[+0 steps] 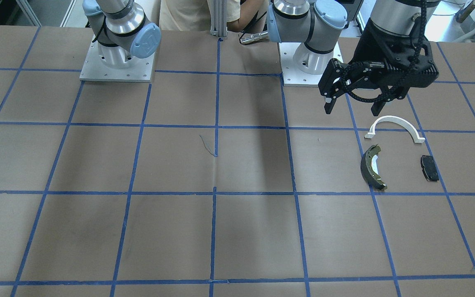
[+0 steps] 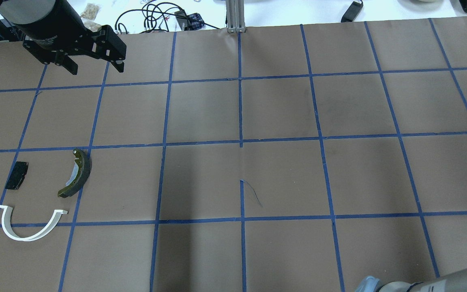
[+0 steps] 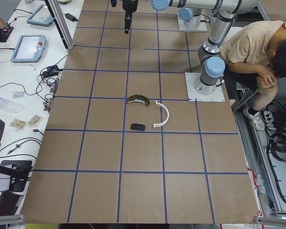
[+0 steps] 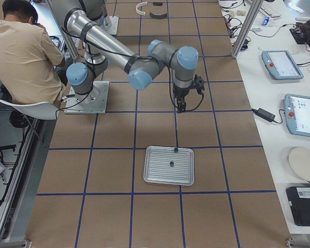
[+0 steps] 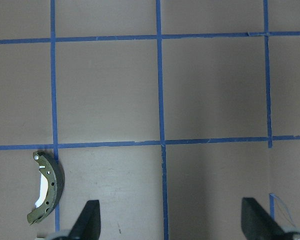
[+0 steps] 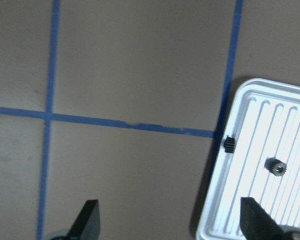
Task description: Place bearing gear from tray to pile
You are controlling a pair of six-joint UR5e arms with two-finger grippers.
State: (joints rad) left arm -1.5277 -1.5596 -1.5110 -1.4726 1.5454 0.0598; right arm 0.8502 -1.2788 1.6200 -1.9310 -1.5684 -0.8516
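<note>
Right gripper [image 6: 172, 227]: jaws spread wide and empty. In the right wrist view it hangs over bare table [image 6: 130, 65], left of the tray [image 6: 240, 195].
Left gripper [image 1: 351, 108]: jaws wide and empty. It hangs at the upper right of the front-facing view, high above the table and off to one side of the pile.
Bearing gear [image 6: 276, 166]: a small grey toothed part lying on the ribbed floor of the tray, at the right edge of the right wrist view.
Second toothed part [image 6: 229, 144]: black, sitting at the tray's left rim. Whether it rests on the rim or just inside cannot be told.
Pile: white half-ring bracket [image 1: 394, 119], brake shoe [image 1: 370, 167] and black pad [image 1: 429, 168], close together but apart, at the right of the front-facing view.
Step, as judged: approach to the tray; no grasp made yet.
Risk, wrong pick: the two toothed parts lie near each other, so a sideways offset could close the jaws on the black one.
Risk, slip: the gear is small against the wide jaws, and an off-centre closure could pinch it out or send it along the ribs.
Risk, rim: a descent too far left could strike the tray edge and shift the tray.
Risk, transfer: the pile lies well apart, on the other arm's side, so the two arms could meet there.
</note>
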